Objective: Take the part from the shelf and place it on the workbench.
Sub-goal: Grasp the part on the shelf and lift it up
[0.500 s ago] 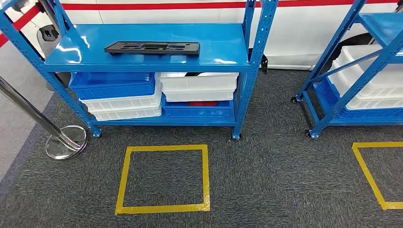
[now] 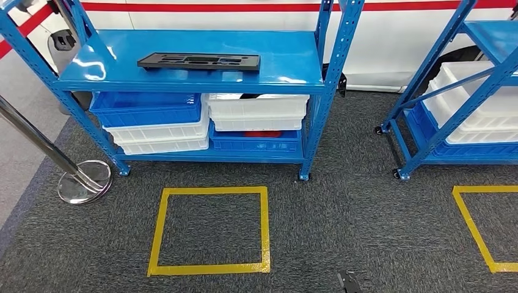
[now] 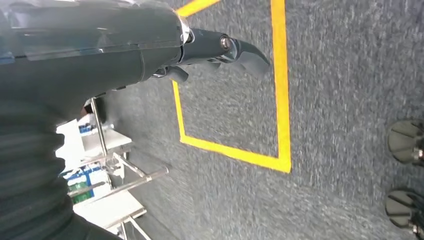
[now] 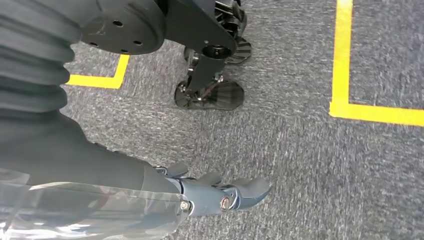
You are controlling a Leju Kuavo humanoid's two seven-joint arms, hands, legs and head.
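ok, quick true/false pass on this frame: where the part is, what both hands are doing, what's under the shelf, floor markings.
1. The black part lies flat on the top deck of the blue shelf. True.
2. The left hand grips the part. False: it holds nothing and hangs over the grey carpet, fingers apart.
3. Blue and white bins are stacked on the shelf's lower level. True.
4. The right hand rests on the shelf. False: it hangs over the carpet, holding nothing.
5. The square of yellow tape on the floor has a bin standing inside it. False: only carpet shows inside it.
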